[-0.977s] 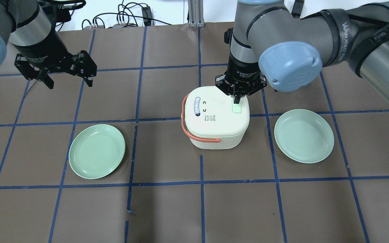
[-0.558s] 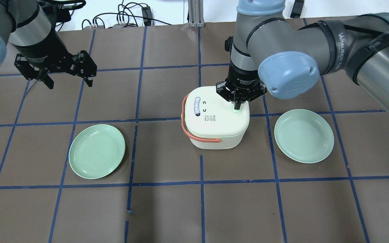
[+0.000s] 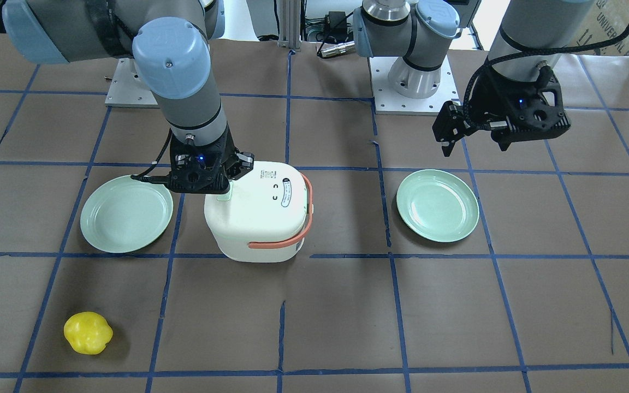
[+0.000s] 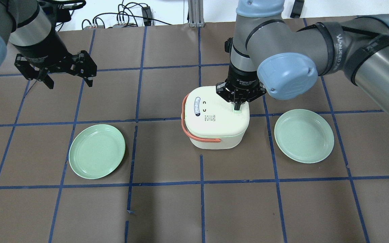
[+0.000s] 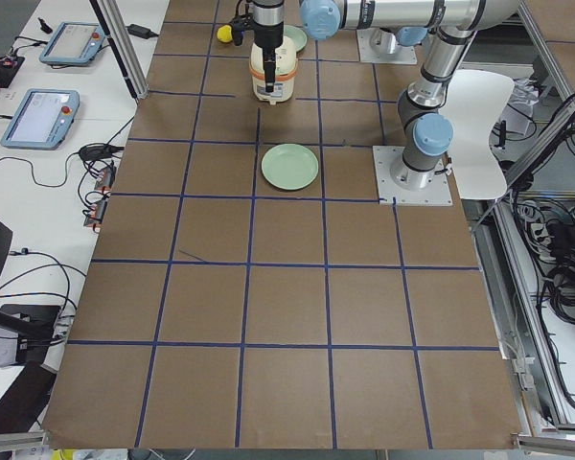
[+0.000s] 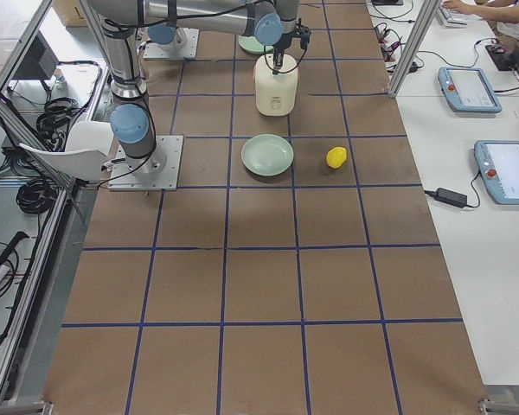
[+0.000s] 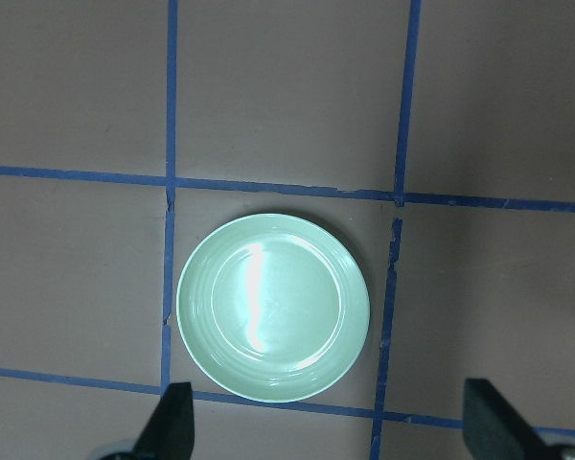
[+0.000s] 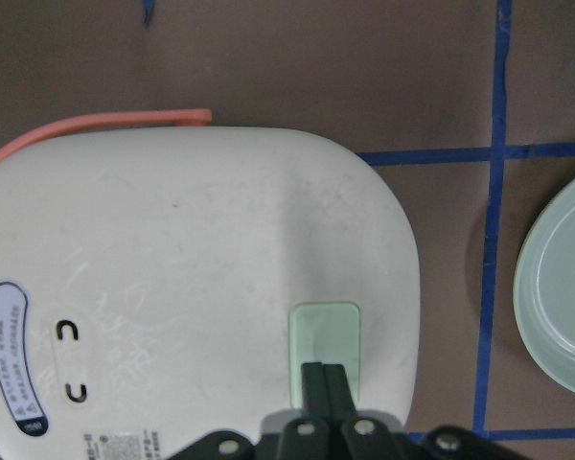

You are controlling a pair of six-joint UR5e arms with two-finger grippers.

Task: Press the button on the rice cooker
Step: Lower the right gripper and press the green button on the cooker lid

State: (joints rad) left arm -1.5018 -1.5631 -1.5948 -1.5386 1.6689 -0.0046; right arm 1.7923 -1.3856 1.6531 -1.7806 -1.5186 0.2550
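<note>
A white rice cooker (image 4: 216, 118) with an orange handle (image 4: 194, 134) stands mid-table; it also shows in the front view (image 3: 257, 215). Its pale green button (image 8: 324, 345) sits on the lid near the right edge, also seen from overhead (image 4: 237, 110). My right gripper (image 4: 237, 105) is shut, its fingertips (image 8: 322, 381) pointing down and touching the button. In the front view the right gripper (image 3: 221, 185) hides most of the button. My left gripper (image 4: 69, 82) is open and empty, hovering high above the table's far left, over a green plate (image 7: 273, 307).
Two pale green plates lie either side of the cooker, the left plate (image 4: 97, 151) and the right plate (image 4: 304, 135). A yellow pepper-like object (image 3: 88, 332) lies near the table's front edge. Cables run behind the table's far edge.
My right gripper has come down from just above the lid onto the green button. The left arm has not moved.
</note>
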